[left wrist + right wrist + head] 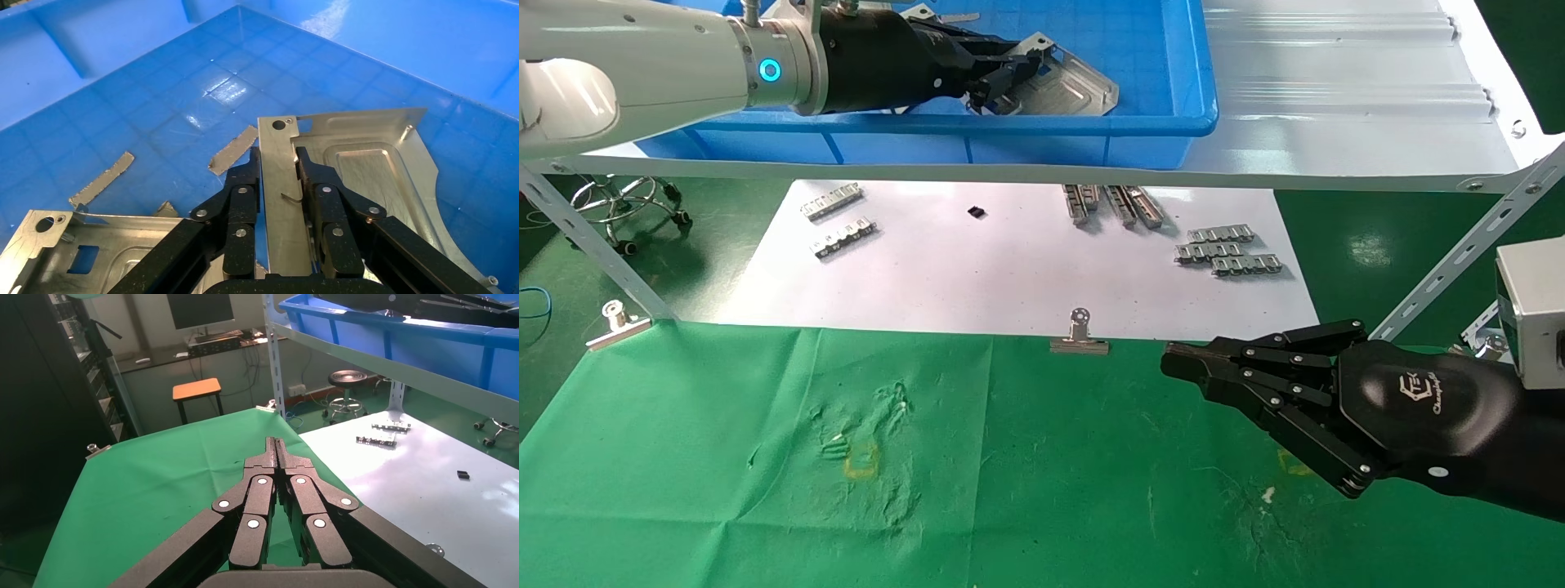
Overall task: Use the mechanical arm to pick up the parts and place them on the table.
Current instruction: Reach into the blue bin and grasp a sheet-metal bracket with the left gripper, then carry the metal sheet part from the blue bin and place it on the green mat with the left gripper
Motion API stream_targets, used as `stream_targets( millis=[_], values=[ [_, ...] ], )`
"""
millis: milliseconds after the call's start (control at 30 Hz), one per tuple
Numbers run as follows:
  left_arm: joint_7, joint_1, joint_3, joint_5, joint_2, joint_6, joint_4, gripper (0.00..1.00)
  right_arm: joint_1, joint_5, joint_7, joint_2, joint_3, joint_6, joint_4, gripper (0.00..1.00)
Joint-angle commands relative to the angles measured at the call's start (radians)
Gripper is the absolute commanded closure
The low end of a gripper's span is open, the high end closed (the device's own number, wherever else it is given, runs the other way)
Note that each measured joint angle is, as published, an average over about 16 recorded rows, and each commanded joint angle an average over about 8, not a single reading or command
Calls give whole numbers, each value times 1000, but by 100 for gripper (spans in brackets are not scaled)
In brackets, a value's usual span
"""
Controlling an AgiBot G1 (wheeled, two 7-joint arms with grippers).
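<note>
My left gripper, a black hand on the white-grey arm with a glowing blue ring, reaches into the blue bin. In the left wrist view the left gripper is closing on the folded rim of a shiny silver part; this part also shows in the head view. A second part lies beside it on the bin floor. My right gripper is shut and empty, hovering over the green table at the right; it also shows in the right wrist view.
The blue bin stands on a pale grey shelf with slanted struts. Below lies a white sheet with ridged strips. Binder clips pin the cloth. A yellow mark is on the cloth.
</note>
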Motion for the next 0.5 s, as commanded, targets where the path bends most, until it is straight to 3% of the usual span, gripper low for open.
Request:
stream_targets(
  millis=[33, 500],
  values=[
    [0, 0, 5, -4, 0, 0, -1, 100, 0, 0, 0, 0, 0, 0, 0, 100],
    [7, -14, 24, -43, -5, -5, 1, 100, 0, 0, 0, 0, 0, 0, 0, 100]
  ],
)
